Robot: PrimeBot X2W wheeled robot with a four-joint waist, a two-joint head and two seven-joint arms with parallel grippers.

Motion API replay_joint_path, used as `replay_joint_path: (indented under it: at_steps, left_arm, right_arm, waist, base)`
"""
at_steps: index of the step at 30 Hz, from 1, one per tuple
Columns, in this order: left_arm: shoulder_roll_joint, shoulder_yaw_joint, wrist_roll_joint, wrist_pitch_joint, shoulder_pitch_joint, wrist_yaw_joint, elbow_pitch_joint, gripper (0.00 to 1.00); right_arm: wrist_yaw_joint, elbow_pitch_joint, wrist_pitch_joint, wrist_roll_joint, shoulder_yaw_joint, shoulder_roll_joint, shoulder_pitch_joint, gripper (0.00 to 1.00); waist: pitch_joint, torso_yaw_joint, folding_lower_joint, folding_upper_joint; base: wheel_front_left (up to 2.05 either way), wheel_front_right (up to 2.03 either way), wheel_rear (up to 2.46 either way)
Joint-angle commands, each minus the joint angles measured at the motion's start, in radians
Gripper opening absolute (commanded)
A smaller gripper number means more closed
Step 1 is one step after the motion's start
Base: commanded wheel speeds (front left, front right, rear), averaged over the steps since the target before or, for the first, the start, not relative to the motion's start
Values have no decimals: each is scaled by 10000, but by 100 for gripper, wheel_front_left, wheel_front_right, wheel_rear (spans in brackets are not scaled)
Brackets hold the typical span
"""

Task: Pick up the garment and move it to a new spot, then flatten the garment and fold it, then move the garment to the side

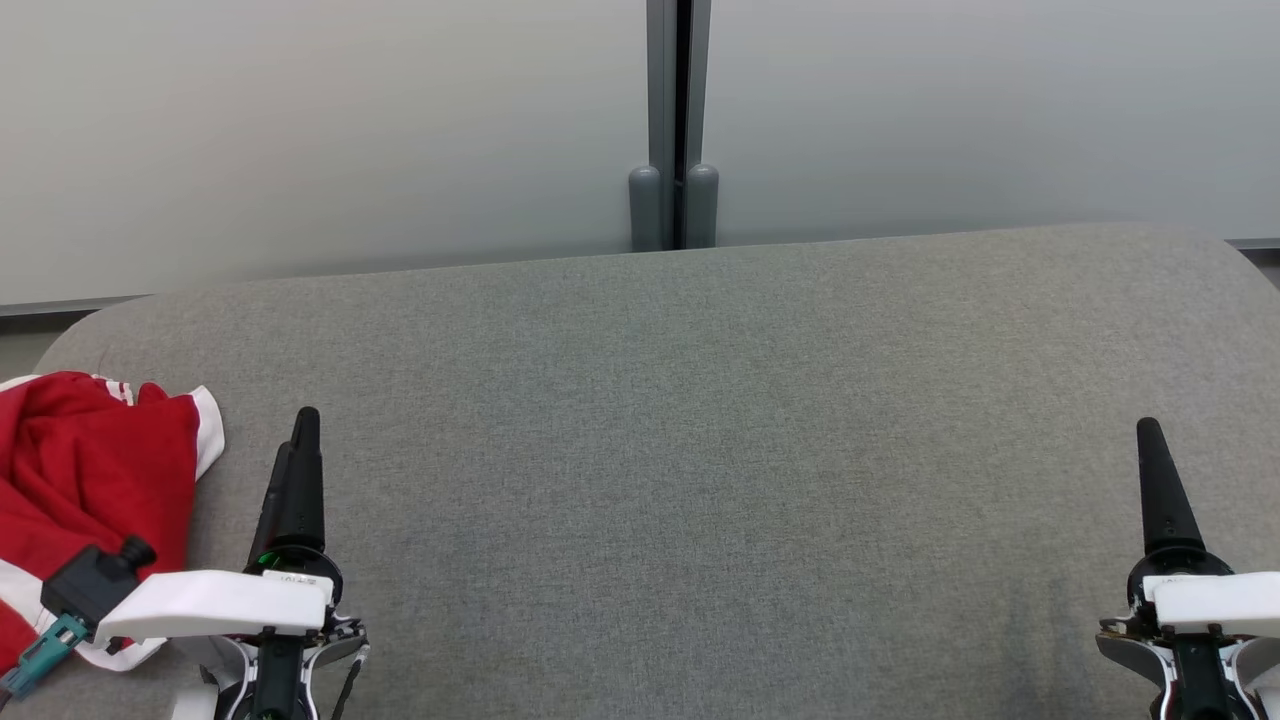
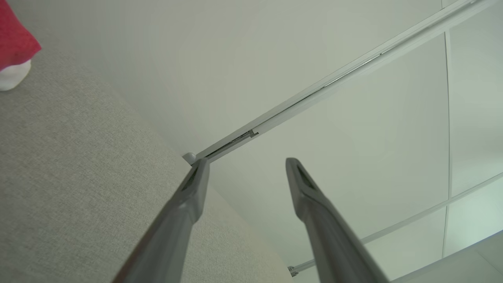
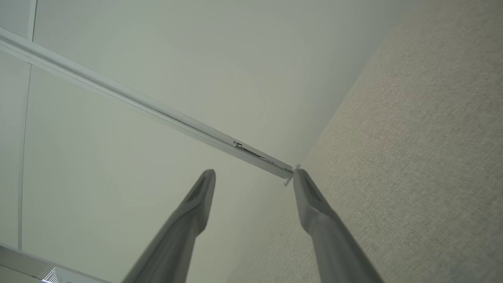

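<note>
A red garment with white trim (image 1: 85, 480) lies bunched at the far left edge of the grey fabric surface (image 1: 700, 420); a corner of the garment (image 2: 15, 43) also shows in the left wrist view's upper left. My left gripper (image 1: 300, 430) hovers just right of the garment, apart from it, its fingers (image 2: 194, 184) open with nothing between them. At the lower right my right gripper (image 1: 1150, 440) hangs over bare fabric, far from the garment. In the right wrist view its fingers (image 3: 310, 196) stand apart and hold nothing.
A pale wall with a grey vertical post (image 1: 675, 130) rises behind the surface's far edge. A black and teal cable connector (image 1: 70, 610) on my left arm overlaps the garment in the head view.
</note>
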Motion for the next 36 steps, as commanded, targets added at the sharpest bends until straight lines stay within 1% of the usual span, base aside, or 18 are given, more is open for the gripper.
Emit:
replay_joint_path:
  at_steps: [1,2,3,5,16,26,29,36]
  left_arm:
    - [80,-36,356,-83,-360,-13,-180,100]
    - [84,-56,572,-120,-366,-13,-181,100]
    - [86,-84,996,-197,-377,-10,-169,100]
    - [88,-108,1407,-266,-388,4,-107,100]
    - [128,-282,3478,-638,-508,44,354,100]
    - [147,-342,4926,-939,-354,109,492,100]
    - [139,-336,5096,-996,-290,108,530,100]
    - [161,-427,6000,-1193,-153,124,739,100]
  right_arm:
    - [6,-214,-101,-345,20,-136,-247,100]
    - [6,-229,-139,-537,46,-140,-231,100]
    - [6,-260,-214,-981,102,-181,-202,100]
    - [6,-260,-283,-1420,159,-222,-178,100]
    - [7,-92,-656,-3303,545,-400,-266,100]
    - [6,115,-954,-4549,838,-505,-266,100]
    - [6,164,-1019,-4763,876,-531,-246,100]
    - [7,451,-1209,-5620,1020,-610,-169,100]
  waist:
    - [-3,3,0,0]
    - [-7,5,0,0]
    - [-14,8,0,0]
    - [-21,9,0,0]
    - [-57,-6,0,0]
    - [-114,-9,0,0]
    - [-128,-5,0,0]
    - [-178,24,0,0]
  base:
    - [0,0,0]
    - [0,0,0]
    - [0,0,0]
    - [0,0,0]
    - [0,0,0]
    - [0,0,0]
    - [0,0,0]
    - [0,0,0]
